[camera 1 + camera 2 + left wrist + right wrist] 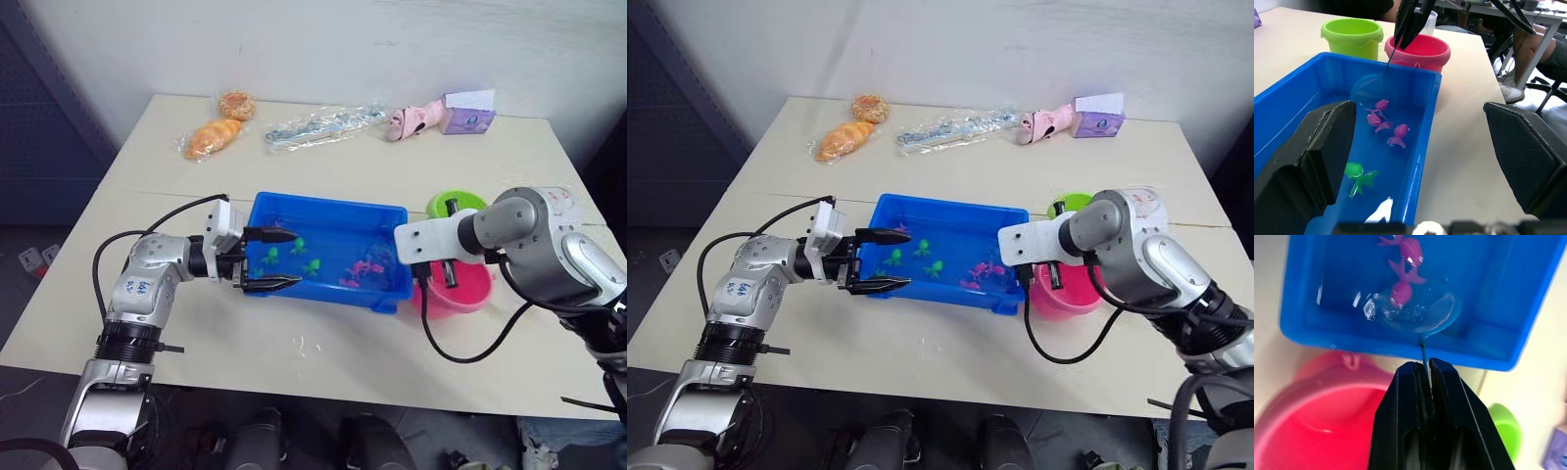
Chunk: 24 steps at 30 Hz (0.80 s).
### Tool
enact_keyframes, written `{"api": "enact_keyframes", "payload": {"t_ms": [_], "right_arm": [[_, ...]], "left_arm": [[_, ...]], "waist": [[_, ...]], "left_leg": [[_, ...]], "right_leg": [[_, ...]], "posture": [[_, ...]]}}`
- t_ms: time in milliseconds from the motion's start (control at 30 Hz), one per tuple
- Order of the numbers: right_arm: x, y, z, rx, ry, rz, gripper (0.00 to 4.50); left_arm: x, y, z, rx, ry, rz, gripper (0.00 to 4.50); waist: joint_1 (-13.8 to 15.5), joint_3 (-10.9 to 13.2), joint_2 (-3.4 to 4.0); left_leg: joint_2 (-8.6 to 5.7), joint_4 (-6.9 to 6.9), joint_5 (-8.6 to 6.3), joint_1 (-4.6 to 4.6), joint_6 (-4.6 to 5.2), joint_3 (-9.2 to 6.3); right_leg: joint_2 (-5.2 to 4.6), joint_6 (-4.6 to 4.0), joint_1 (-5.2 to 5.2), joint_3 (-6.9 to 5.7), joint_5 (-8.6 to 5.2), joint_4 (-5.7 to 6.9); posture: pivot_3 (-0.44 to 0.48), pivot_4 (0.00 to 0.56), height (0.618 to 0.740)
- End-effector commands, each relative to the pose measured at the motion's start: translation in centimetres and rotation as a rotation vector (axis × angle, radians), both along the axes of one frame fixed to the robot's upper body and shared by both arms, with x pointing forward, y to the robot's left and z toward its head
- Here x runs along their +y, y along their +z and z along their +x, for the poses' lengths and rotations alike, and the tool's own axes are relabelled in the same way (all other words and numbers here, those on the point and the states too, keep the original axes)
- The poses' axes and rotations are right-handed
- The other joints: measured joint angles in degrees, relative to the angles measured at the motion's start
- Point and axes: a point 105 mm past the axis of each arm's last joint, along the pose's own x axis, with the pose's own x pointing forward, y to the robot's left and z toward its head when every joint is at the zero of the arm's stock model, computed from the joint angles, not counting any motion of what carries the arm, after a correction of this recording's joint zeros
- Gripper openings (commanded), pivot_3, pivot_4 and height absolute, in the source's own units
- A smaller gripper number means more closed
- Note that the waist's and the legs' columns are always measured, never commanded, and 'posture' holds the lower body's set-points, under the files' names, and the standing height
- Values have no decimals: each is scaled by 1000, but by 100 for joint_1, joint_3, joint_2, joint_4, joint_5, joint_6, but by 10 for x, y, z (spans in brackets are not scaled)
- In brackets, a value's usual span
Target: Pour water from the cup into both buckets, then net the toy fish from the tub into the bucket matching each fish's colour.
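The net (1418, 313) is pinched by its thin handle between the pressed-together fingers of the right hand (1422, 367), and its hoop is seen dipped in the water at the right end of the tub (392, 217), a little right of the middle of the left eye view. A pink fish (1400, 293) lies at the hoop's edge, with another pink fish (1408, 252) just beyond it; whether the nearer one is inside the mesh cannot be told. The left hand (266, 260) is spread wide over the tub's left end, its fingers on either side of the rim and holding nothing.

The net is judged to be very light, its handle thin enough to twist in a pinch, so a hold well up the handle with the hoop kept level seems wise. The mesh looks soft and will drain. The fish appear tiny, smooth, wet and nearly weightless, so they would be expected to slide off a tilted hoop. The green fish (297, 246) are gathered in the tub's left part.

The pink bucket (470, 289) stands touching the tub's right end, the green bucket (446, 204) just behind it, towards the right of the frame. On the tabletop (294, 352), along the upper edge of the frame, wrapped bread (211, 137) and a small purple box (468, 113) are lying.
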Motion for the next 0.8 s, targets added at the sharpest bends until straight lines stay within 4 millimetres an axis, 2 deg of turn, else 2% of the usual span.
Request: {"api": "enact_keyframes", "payload": {"t_ms": [33, 467, 633, 800], "right_arm": [[-4, 18, 1, -40, -42, 55, 0], [-3, 17, -13, 98, -198, 312, 0], [-8, 15, -16, 110, -244, 358, 0], [-16, 21, -19, 103, -278, 406, 0]], "left_arm": [[1, 8, -2, -44, -8, 12, 4470], [4, 5, -4, -38, 2, 27, 4470], [4, 5, -4, -39, 4, 32, 4470], [5, 5, -4, -39, 7, 34, 4470]], "waist": [[-1, 0, 0], [-6, 0, 0], [0, 0, 1], [1, 0, 1]], "left_leg": [[0, 0, 0, 0, 0, -1], [1, -1, 0, 0, -1, -2], [0, -2, -1, 0, -1, -3], [0, -2, -1, 0, -1, -2]], "right_leg": [[0, 0, 0, 0, 0, 0], [0, 0, -1, 0, 0, 0], [-1, 0, 1, 0, 0, -1], [-1, 0, 0, 0, 0, -1]], "posture": [[0, 150, 740], [0, 150, 740], [0, 150, 740], [0, 150, 740]]}}
